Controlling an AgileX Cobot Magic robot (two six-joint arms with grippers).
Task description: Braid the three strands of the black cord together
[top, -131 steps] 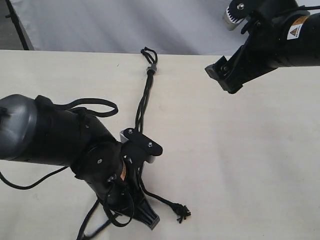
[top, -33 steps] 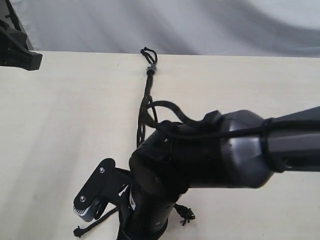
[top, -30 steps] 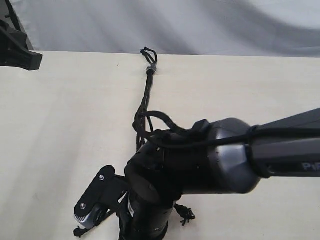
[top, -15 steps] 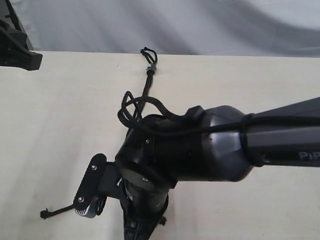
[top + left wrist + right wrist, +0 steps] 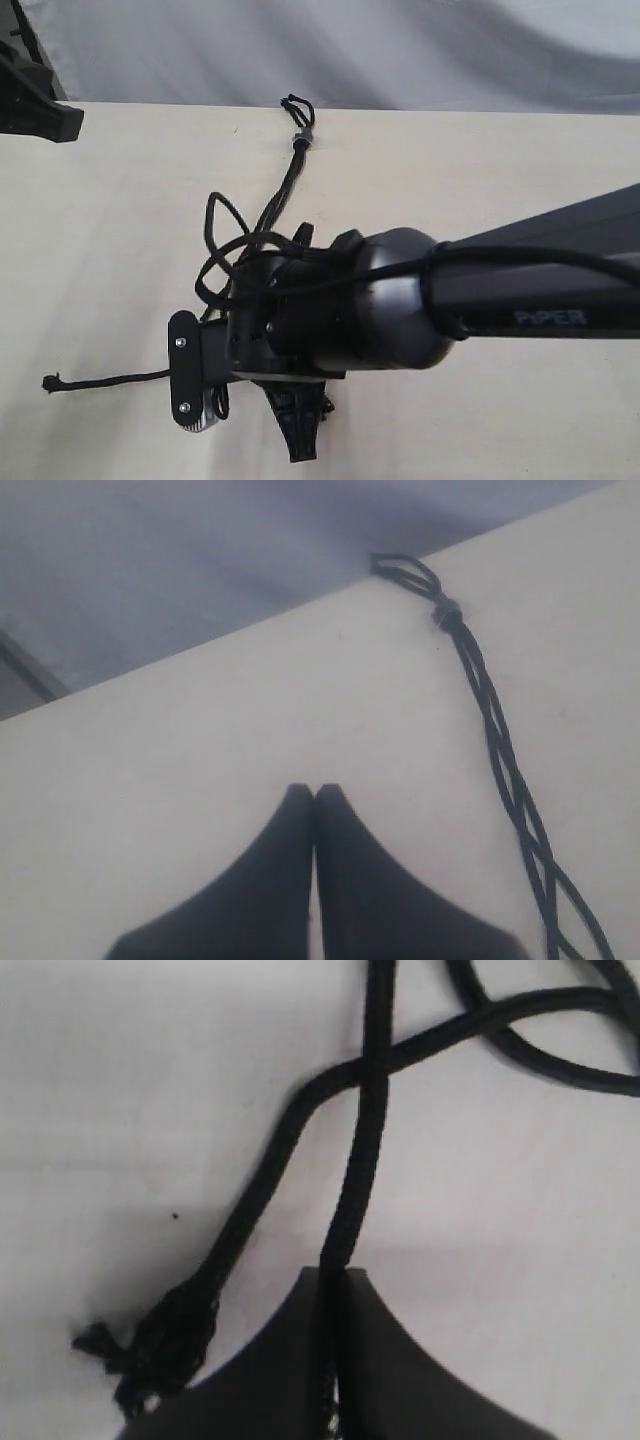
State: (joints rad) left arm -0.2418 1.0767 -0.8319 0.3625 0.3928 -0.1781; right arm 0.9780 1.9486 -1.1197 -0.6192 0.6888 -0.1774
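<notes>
Crossing one strand point(image 5: 358, 1150) over, prob | R jaws clamped on it | L jaws together, empty | shd pull taut, low over counter point(image 5: 100, 250), so black cord point(image 5: 500, 750) plaits tight

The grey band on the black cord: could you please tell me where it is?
In the exterior view the grey band lies near the table's upper edge, slightly left of centre, between the short loops and the braided stretch of cord.

the exterior view looks steeply down on the pale cream tabletop point(image 5: 100, 250). the left wrist view faces across it from farther off, sharing the thin black braided cord point(image 5: 480, 685). the right wrist view sits very close over a loose black woven strand point(image 5: 358, 1180).
</notes>
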